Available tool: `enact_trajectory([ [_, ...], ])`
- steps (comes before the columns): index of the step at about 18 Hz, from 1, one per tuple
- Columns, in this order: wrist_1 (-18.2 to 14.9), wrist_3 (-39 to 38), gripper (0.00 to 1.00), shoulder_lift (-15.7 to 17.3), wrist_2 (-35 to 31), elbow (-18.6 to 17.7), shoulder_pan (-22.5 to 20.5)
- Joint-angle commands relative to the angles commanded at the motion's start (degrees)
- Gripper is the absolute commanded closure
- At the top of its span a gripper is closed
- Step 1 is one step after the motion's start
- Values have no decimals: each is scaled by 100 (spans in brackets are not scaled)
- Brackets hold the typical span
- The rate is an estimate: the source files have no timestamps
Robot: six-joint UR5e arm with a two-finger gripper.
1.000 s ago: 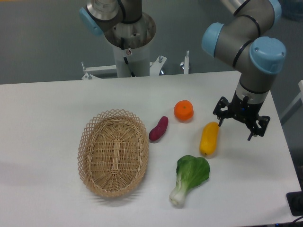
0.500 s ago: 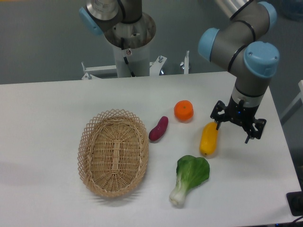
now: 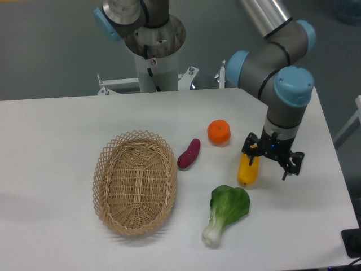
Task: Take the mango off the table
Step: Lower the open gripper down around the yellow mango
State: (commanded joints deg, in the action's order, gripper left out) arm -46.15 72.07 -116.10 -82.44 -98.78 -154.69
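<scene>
The gripper (image 3: 269, 162) is hanging low over the right part of the table (image 3: 67, 121), with its 2 black jaws standing apart and pointing downward. The left-hand jaw in the picture is overlapping the upper end of the mango (image 3: 247, 171), while the other jaw is standing over bare tabletop to the right of the fruit. Whether either jaw is actually touching the mango cannot be told from this angle. Nothing is being clamped between them.

The mango is lying on the table, long axis running roughly toward and away from the camera, its yellow lower end showing clearly below the gripper and its upper end partly hidden by the black hardware. It is sitting just above and to the right of the bok choy (image 3: 227, 212), whose green leaves are pointing up toward it and whose pale stalk is pointing toward the near edge.

The orange (image 3: 219, 132) is resting well up and left of the mango, apart from it. The purple sweet potato (image 3: 189, 153) is lying tilted just left of the orange, between it and the wicker basket (image 3: 135, 181). The basket is sitting on the left-centre of the table, oval and open-topped.

The arm's grey links and blue joint caps are reaching down from the upper right.
</scene>
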Motion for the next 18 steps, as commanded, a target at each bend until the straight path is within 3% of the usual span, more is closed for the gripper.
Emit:
enact_trajectory([
  [13, 88, 9, 0, -114, -440, -247, 26],
  [18, 307, -35, 0, -167, -571, -352, 114],
])
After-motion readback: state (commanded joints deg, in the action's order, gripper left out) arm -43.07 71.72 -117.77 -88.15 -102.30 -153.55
